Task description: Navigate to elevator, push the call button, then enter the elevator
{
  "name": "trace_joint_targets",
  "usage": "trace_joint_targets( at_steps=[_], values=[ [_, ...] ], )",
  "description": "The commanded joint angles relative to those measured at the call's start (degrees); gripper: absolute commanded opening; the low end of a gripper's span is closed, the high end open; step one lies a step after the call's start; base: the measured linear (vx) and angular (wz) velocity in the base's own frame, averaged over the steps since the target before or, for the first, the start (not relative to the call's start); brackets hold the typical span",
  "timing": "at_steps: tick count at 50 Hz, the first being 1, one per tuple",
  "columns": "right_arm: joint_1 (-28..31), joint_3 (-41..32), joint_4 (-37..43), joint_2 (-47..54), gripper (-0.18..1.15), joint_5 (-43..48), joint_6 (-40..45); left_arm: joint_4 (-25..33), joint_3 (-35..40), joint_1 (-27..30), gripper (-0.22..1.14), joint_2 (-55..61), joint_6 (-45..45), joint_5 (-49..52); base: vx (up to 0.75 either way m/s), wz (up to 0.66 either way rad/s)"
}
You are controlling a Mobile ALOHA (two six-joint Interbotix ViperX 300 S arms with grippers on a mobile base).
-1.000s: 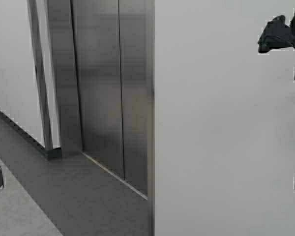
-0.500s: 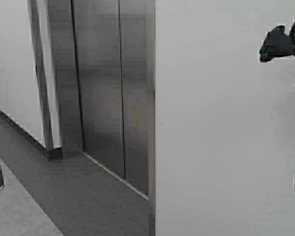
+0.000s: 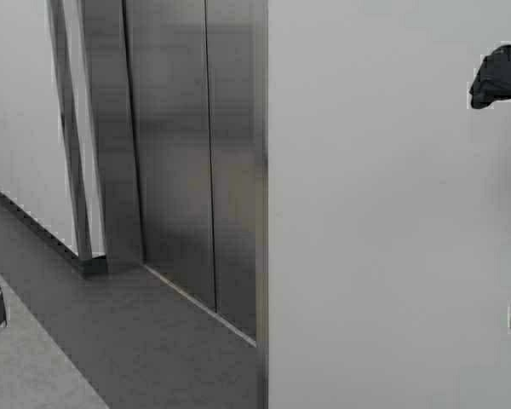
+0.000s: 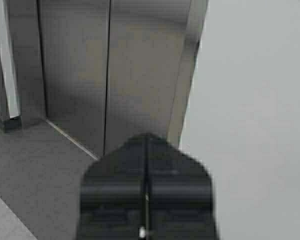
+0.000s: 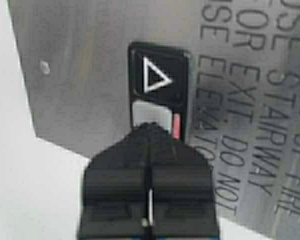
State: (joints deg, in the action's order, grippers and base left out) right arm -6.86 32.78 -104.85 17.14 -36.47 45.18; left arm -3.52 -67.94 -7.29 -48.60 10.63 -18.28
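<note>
Right wrist view puts our right gripper (image 5: 150, 127), jaws pressed together, just short of the call button (image 5: 157, 75), which lies dead ahead at twelve o'clock.

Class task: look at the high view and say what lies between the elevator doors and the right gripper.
In the high view, only bare white wall lies between the elevator and the right gripper.

Both grippers are matte black. The left gripper (image 4: 146, 145) has blocky, stepped fingers (image 4: 115, 185). The right gripper (image 5: 150, 131) shows a pale seam line.
</note>
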Motion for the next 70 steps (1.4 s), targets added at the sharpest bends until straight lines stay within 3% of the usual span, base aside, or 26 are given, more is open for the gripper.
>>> trace_joint_targets(
  at_steps=[1,20,38,47,57,64,70],
  values=[
    [-1.2,-2.5,-0.6,0.0,0.06,-0.4,0.1,0.0,1.0,-0.1,0.03,0.3,-0.2,-0.3,0.0,0.0],
    [0.1,-2.5,-1.1,-1.0,0.06,-0.4,-0.2,0.0,1.0,-0.1,0.03,0.4,-0.1,-0.3,0.0,0.0],
    [17.1,1.3,5.8,-9.4,0.06,0.0,-1.1,0.0,0.7,-0.1,0.03,0.1,0.0,-0.3,0.0,0.0],
    [27.2,0.6,19.8,-16.5,0.05,0.3,-2.5,0.0,0.5,-0.1,0.03,0.2,-0.2,-0.3,0.0,0.0],
    [36.8,0.4,41.1,-24.4,0.05,0.4,-12.8,0.0,0.3,-0.1,0.03,0.2,-0.2,-0.3,-0.01,-0.01],
    [40.5,0.4,56.1,-29.0,0.05,2.4,-19.0,0.0,0.3,-0.1,0.03,0.2,-0.3,-0.3,-0.02,-0.02],
    [41.0,1.4,67.1,-32.4,0.05,9.6,-22.3,0.0,0.1,-0.1,0.03,0.3,-0.3,-0.3,-0.03,-0.02]
  ],
)
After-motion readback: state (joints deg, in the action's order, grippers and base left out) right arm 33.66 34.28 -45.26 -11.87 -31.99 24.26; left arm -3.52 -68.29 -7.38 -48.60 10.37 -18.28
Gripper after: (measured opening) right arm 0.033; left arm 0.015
